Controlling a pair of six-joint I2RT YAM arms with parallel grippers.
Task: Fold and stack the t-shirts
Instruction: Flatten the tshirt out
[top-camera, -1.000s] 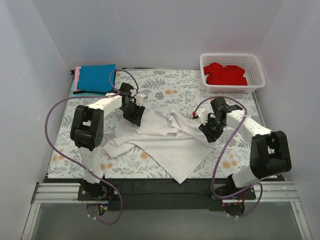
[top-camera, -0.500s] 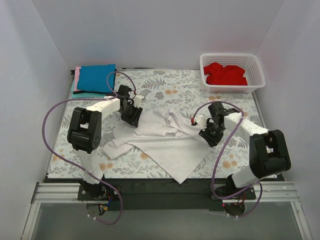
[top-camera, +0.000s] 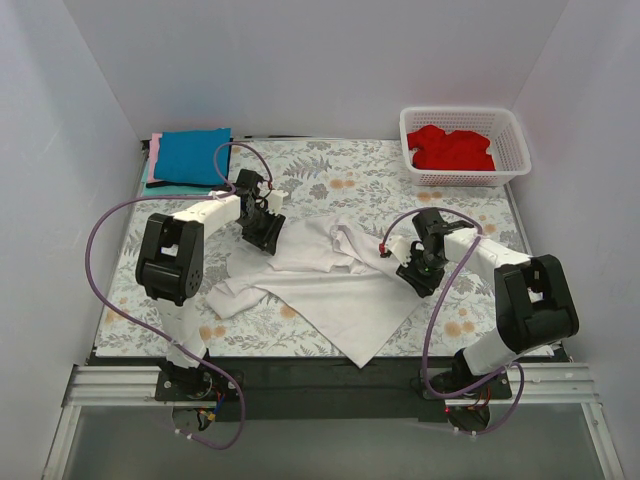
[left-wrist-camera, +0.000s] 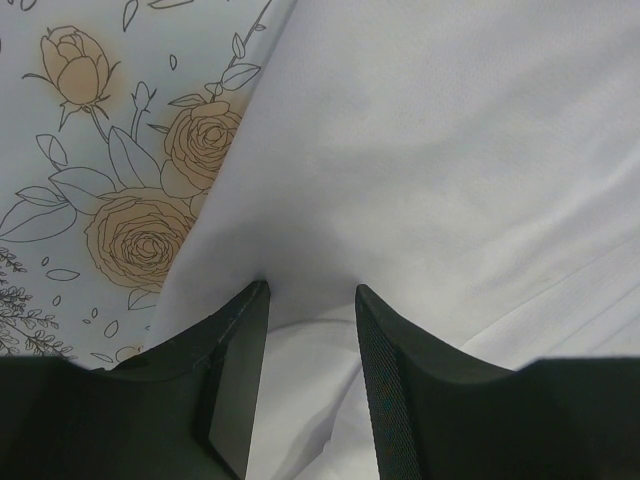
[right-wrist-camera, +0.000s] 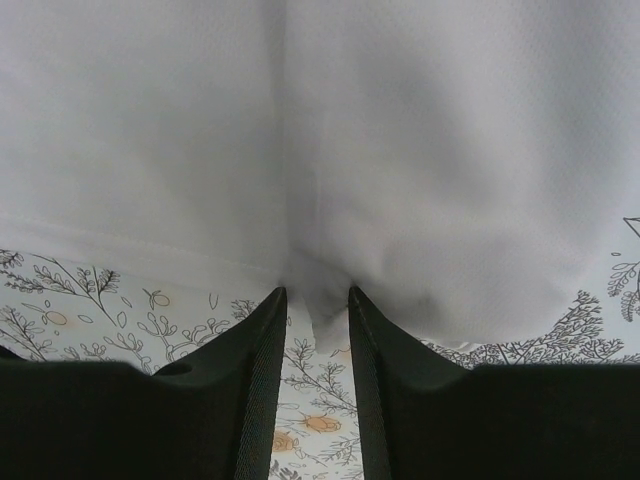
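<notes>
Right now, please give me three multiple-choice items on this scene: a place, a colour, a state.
1. The red t-shirt lies: A) in the white lattice basket B) on a chair C) on the floor
2. The folded t-shirt at far left is: A) white B) blue C) green
3. The right gripper is: A) open in the air B) closing on the white t-shirt C) shut on the basket
1 A: red cloth fills the basket. 2 B: its cloth is blue. 3 B: white cloth sits under its still parted fingers.
</notes>
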